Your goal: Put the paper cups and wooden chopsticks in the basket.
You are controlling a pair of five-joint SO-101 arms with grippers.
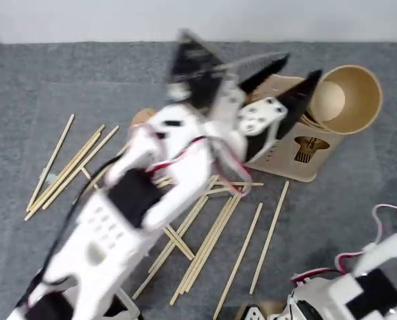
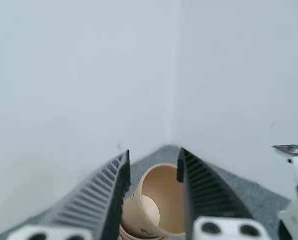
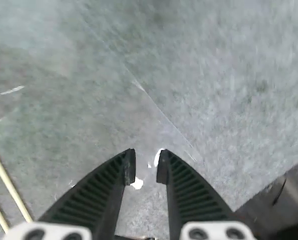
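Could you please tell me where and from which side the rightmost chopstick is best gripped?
Probably near the middle of the chopstick, from straight above, jaws closing across its length. It lies flat and apart from the other chopsticks, leaving room on both sides; a middle grip should keep it level.

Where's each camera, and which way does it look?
High view: overhead, looking down on left arm, right arm, chopsticks, basket.
Left wrist view: on the left arm, facing a paper cup past the left gripper.
Right wrist view: on the right arm, facing down at the mat past the right gripper.
Shared: high and left wrist views show the paper cup.
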